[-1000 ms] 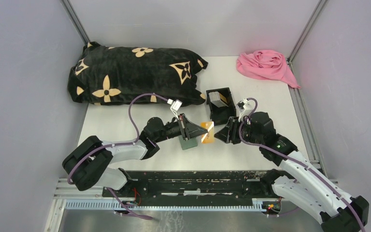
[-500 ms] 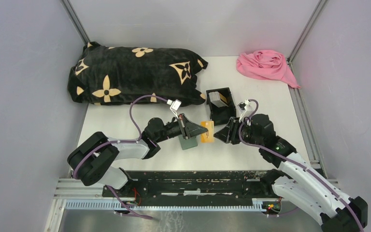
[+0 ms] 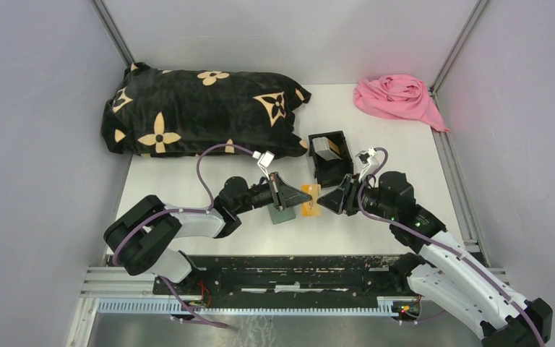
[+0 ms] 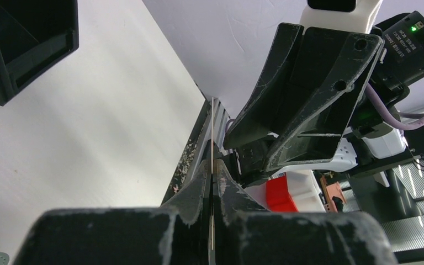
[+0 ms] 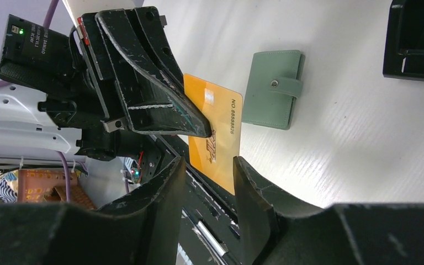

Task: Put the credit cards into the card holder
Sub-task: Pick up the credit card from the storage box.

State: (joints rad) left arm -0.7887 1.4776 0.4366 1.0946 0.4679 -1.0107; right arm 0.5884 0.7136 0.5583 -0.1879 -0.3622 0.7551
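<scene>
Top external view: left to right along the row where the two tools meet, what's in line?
left tool → orange credit card → right tool. The card holder sits under the left tool, so it has no clear place in the order.

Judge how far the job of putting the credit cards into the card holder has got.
Done: nothing filed yet; the card holder lies snapped shut on the table. In hand: the left gripper pinches one orange card flat, with the right gripper open beside it. Left: open the holder, slot this card, then fetch what look like more cards in the black box.
</scene>
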